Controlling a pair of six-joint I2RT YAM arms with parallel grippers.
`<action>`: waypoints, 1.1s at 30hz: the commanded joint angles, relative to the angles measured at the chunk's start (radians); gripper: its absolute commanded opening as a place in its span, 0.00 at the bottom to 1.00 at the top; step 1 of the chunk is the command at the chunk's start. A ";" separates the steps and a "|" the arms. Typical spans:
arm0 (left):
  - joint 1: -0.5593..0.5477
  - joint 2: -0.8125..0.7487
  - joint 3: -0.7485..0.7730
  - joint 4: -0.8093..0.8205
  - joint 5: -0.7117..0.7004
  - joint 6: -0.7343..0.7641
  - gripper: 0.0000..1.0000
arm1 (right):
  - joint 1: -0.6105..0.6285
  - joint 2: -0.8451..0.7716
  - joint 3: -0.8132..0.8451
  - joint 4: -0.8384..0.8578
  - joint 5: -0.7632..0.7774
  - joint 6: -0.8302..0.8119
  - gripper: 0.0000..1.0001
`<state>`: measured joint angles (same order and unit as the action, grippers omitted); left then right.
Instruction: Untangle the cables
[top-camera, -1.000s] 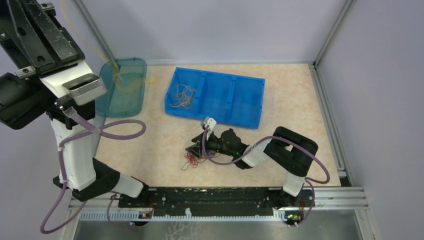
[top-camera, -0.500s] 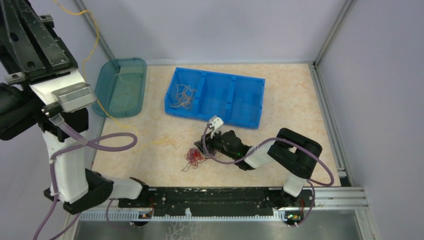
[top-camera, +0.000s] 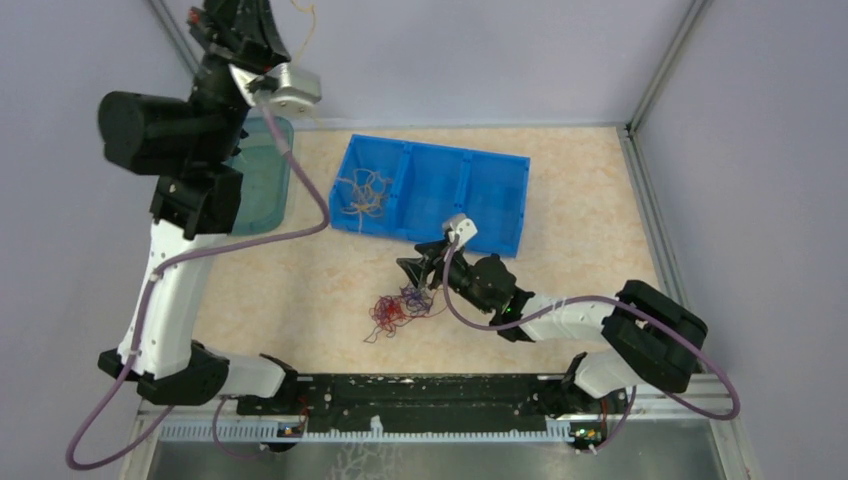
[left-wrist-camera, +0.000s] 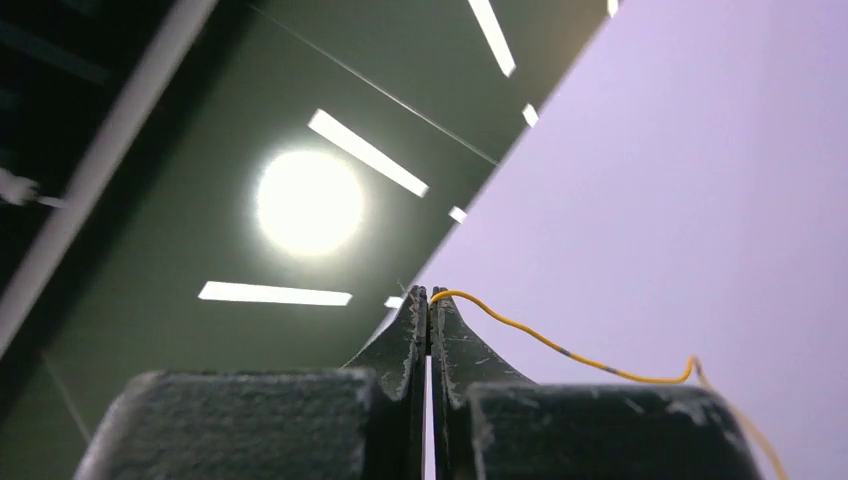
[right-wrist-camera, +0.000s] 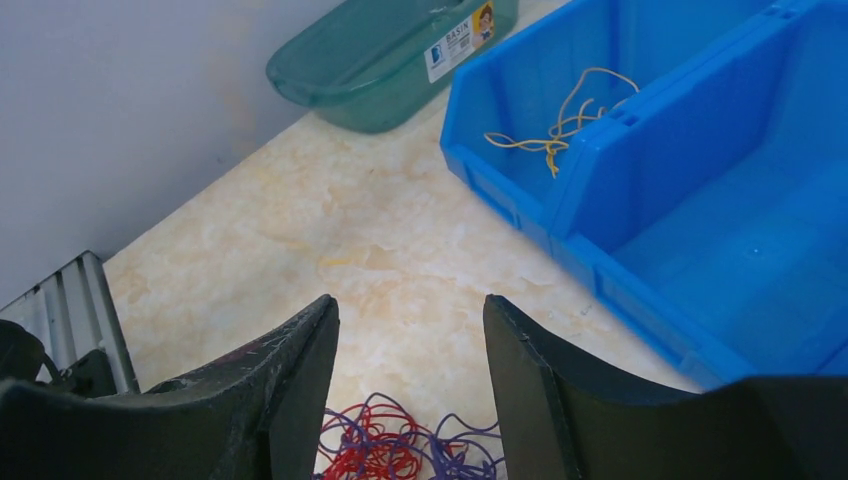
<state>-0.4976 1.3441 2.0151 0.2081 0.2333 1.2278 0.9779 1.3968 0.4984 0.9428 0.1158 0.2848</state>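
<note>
The right gripper (right-wrist-camera: 410, 320) hangs half open and empty well above the red and purple cables (top-camera: 402, 308), a light, springy knot on the table (top-camera: 300, 280) that seems best taken by one outer loop. Farther, curly orange-yellow cables (top-camera: 362, 192) lie in the blue bin's (top-camera: 495, 200) left compartment. High up, the left gripper (left-wrist-camera: 429, 296) pinches one thin yellow cable (left-wrist-camera: 560, 350).

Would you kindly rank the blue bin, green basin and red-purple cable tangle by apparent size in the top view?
Largest: blue bin
Then: green basin, partly hidden by the left arm
Smallest: red-purple cable tangle
</note>
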 joint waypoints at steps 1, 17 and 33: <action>0.002 0.012 -0.054 -0.011 -0.083 0.007 0.00 | -0.020 -0.065 -0.015 0.002 0.038 -0.014 0.56; 0.192 0.211 -0.008 0.066 -0.080 -0.078 0.00 | -0.092 -0.160 -0.051 -0.075 0.053 0.036 0.56; 0.233 0.349 0.177 0.220 -0.120 -0.161 0.00 | -0.094 -0.139 -0.065 -0.047 0.039 0.069 0.55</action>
<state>-0.2726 1.6871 2.1754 0.3744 0.1375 1.0901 0.8917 1.2655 0.4381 0.8402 0.1635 0.3382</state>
